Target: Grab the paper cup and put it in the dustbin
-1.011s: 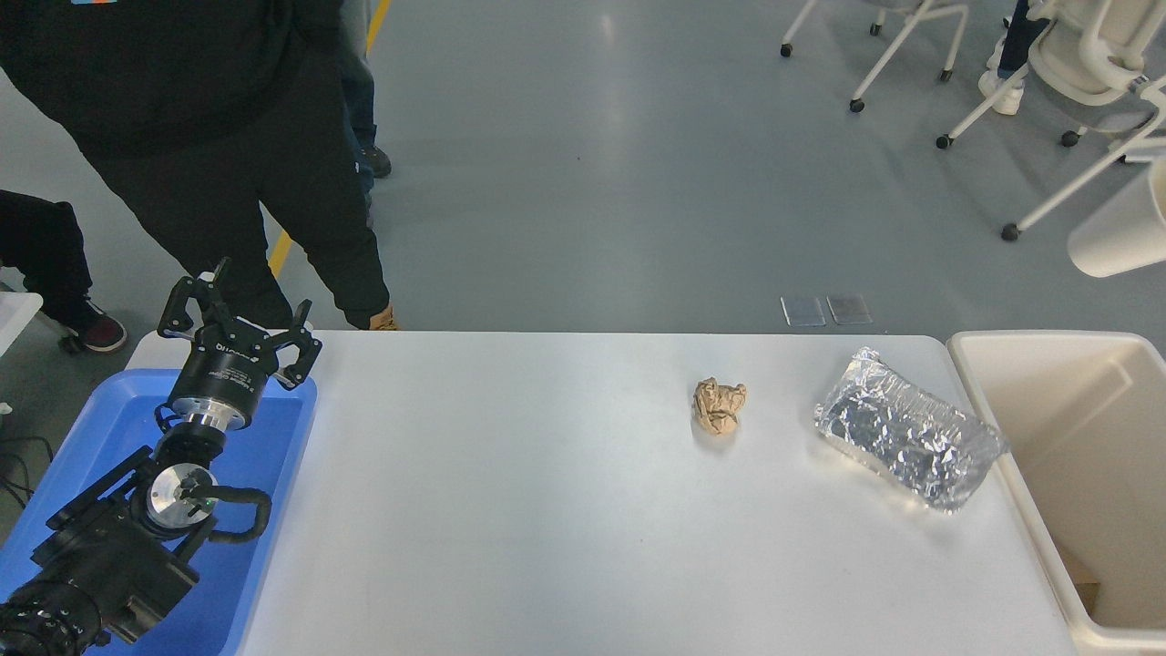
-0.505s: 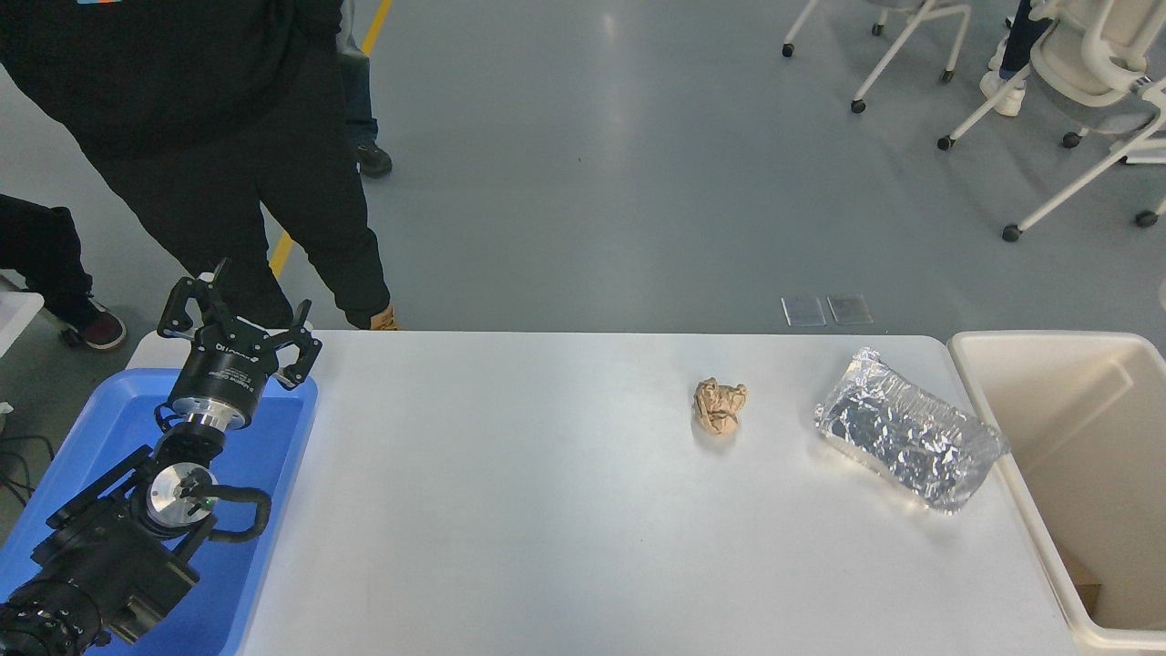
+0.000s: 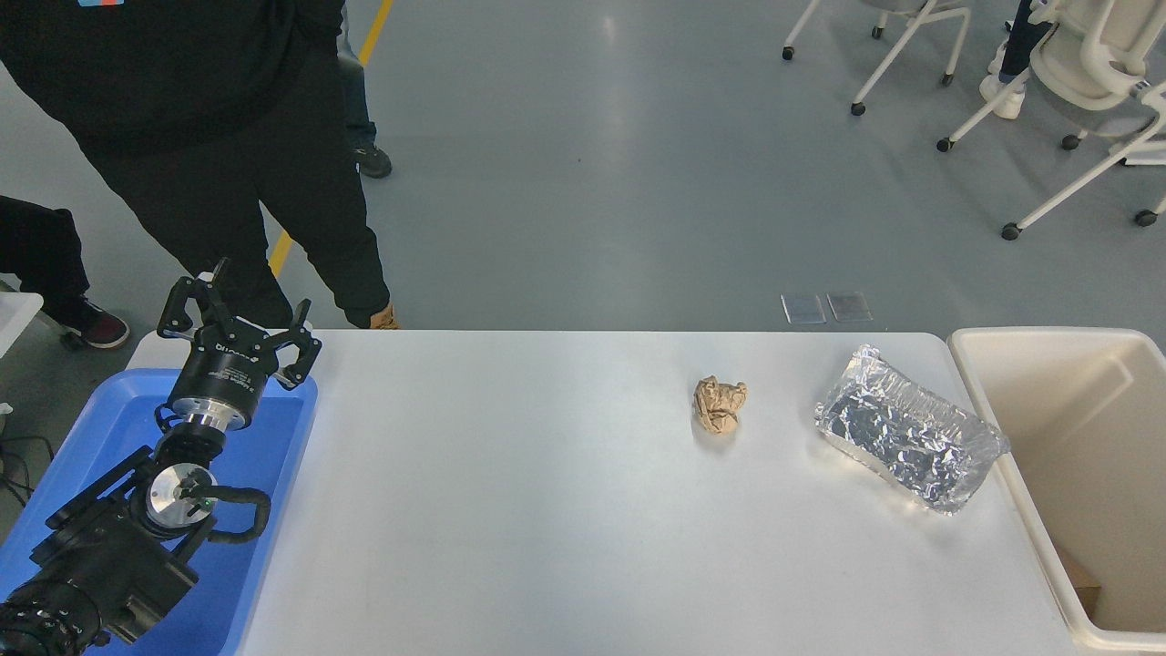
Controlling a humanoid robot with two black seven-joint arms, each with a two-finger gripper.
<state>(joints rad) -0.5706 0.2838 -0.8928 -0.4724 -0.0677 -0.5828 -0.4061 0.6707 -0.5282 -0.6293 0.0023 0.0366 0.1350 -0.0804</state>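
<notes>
The paper cup is out of view. The beige dustbin [image 3: 979, 366] stands at the table's right end, its opening facing up; a brown scrap lies at its bottom. My left gripper [image 3: 239, 312] is parked open and empty over the blue tray [image 3: 100, 419] at the lower left. My right arm and gripper are out of view.
A crumpled brown paper ball [image 3: 719, 404] lies right of the table's middle. A crinkled silver foil container [image 3: 909, 440] lies next to the dustbin's left wall. A person in black [image 3: 209, 118] stands at the far left edge. Office chairs [image 3: 1075, 64] stand at the back right.
The paper cup, held high at the right edge one second ago, has left the view. Everything on the table has stayed put.
</notes>
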